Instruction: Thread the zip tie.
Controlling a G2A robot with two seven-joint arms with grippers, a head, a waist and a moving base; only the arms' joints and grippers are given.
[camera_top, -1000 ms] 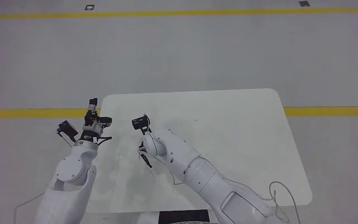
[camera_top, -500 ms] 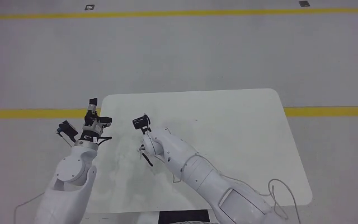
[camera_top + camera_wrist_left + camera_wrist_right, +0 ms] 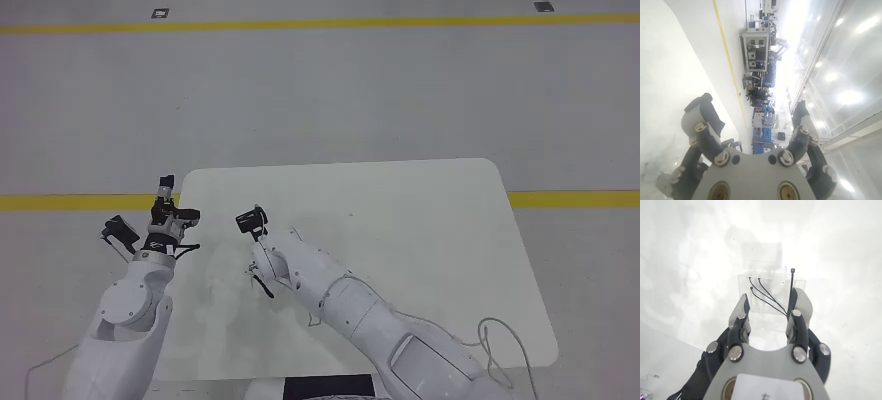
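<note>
The table point(image 3: 420, 230) carries, at its near left, a clear box point(image 3: 743, 283) of black ties. The right tool point(image 3: 770, 294), spread, hovers over the box. The left tool point(image 3: 753, 100), spread, hangs at the table's left edge. Step in hand: pickup. The next move calls for pinching the upright zip tie point(image 3: 792, 281) beside one finger.

light: bright, even | glare: ceiling lights point(image 3: 848, 96) blown out in left wrist view | shadows: faint on tabletop point(image 3: 696, 256) | edges: fisheye bend
</note>
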